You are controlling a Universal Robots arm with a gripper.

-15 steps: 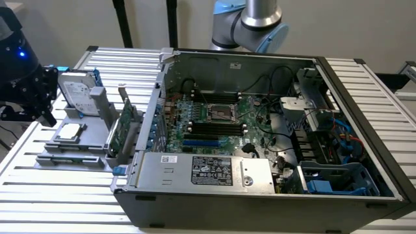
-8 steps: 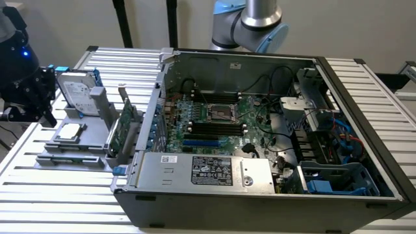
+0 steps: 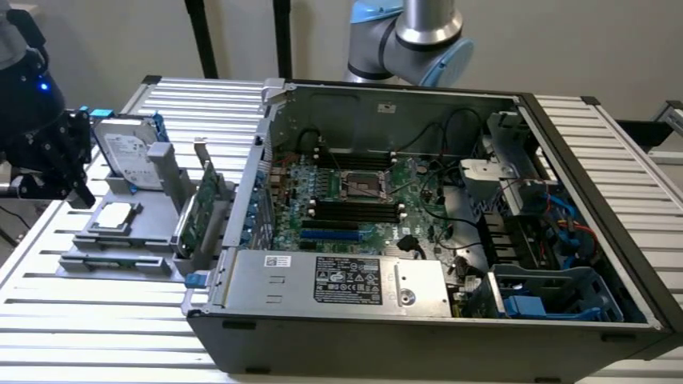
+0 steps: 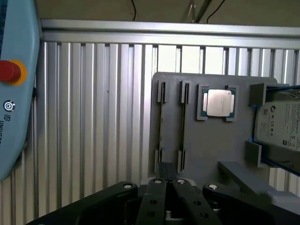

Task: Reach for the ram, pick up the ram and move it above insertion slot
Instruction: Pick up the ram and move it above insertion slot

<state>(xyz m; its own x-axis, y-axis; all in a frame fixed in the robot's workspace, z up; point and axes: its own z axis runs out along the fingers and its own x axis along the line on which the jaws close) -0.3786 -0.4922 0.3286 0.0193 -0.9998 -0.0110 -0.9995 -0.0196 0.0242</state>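
Observation:
My black gripper hangs over the slatted table at the exterior view's left, just beside the grey parts holder. In the wrist view the gripper has its fingers pressed together with nothing between them. Just beyond them lie the holder's two narrow clip slots. Only thin dark lines run along those slots, and I cannot tell whether one is the ram. The black memory slots sit on the motherboard inside the open computer case.
The holder also carries a hard drive, a processor chip and an upright green expansion card. The robot's arm base stands behind the case. A blue pendant with a red button lies at the table's edge.

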